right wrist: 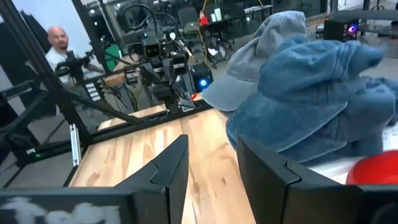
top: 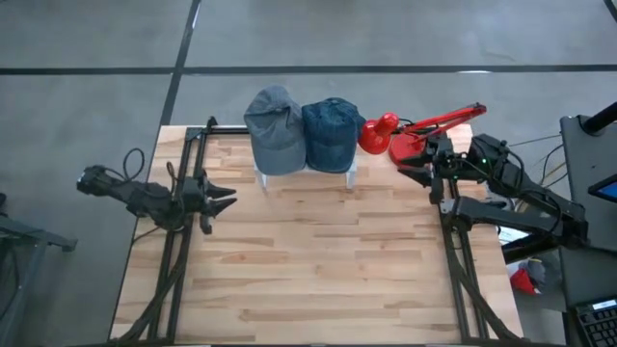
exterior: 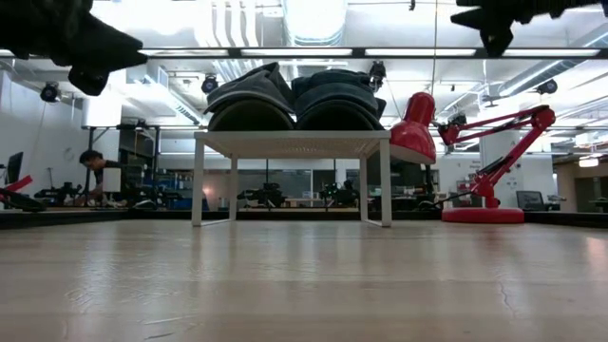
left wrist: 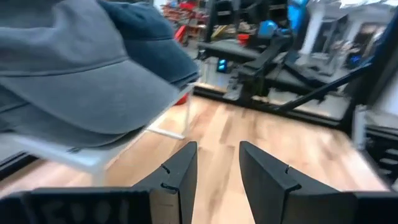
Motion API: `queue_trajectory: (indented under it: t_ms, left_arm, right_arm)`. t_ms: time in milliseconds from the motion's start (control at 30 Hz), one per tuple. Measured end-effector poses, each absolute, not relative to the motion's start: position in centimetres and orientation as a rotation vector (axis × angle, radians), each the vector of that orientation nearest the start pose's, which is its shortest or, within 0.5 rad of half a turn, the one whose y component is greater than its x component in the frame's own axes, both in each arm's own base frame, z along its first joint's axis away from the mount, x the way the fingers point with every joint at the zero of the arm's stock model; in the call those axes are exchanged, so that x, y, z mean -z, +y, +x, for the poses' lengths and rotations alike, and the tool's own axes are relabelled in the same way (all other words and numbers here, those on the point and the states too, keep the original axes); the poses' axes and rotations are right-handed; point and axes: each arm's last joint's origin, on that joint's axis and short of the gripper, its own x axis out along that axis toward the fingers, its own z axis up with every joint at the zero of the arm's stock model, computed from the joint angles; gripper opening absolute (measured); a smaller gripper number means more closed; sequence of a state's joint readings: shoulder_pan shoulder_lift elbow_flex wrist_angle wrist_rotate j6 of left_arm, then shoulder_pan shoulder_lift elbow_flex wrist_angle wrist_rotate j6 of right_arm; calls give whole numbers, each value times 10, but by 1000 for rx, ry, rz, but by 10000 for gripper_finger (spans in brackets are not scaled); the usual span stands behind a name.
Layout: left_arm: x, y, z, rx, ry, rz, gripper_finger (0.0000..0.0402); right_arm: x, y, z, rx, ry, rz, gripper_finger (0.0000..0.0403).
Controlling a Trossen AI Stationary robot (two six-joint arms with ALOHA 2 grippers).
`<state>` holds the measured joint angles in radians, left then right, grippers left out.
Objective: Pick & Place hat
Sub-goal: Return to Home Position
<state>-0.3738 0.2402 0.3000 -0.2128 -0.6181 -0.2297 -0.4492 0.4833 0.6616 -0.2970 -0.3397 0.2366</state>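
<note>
Grey-blue cap pile [top: 275, 130] and dark blue cap pile [top: 333, 133] sit side by side, touching, on the white shelf [top: 352, 173] at the far edge of the bench [top: 318, 280].

High view: left claw [top: 229, 200] is over the bench's left part, well apart from the shelf, fingers spread, nothing between them. Right claw [top: 405, 166] is over the right edge, near the base of the red lamp [top: 424, 135], also spread and empty. The lamp head is just beside the dark blue cap pile.

Low view: both piles rest on top of the shelf [exterior: 290, 142], grey-blue cap pile [exterior: 249, 95] on the left and dark blue cap pile [exterior: 337, 95] on the right, each showing layered brims. Red lamp [exterior: 475, 161] stands right of the shelf. Left claw [exterior: 104, 62] and right claw [exterior: 494, 28] hang high in the two upper corners, clear of the bench. A person [exterior: 93, 171] is at a desk in the room behind.

Left wrist view: left claw [left wrist: 214, 180] fingers apart, holding nothing. Grey-blue cap pile [left wrist: 81, 68] is close ahead, its brim overhanging the shelf [left wrist: 93, 155].

Right wrist view: right claw [right wrist: 211, 174] fingers apart, empty. Dark blue cap pile [right wrist: 311, 93] is nearest, grey-blue cap pile [right wrist: 267, 56] behind it, a bit of the red lamp [right wrist: 373, 171] at the edge. A person [right wrist: 57, 40] shows beyond the bench.
</note>
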Motion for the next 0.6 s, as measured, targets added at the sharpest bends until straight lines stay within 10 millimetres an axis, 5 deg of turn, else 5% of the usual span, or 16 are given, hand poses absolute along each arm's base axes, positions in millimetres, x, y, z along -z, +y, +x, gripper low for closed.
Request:
queue_trajectory:
  t_ms: [600]
  left_arm:
    - [-195, -15, 94, -385, 101, -167, 122]
  right_arm:
    - [-234, -37, 95, 158, -24, 341, 132]
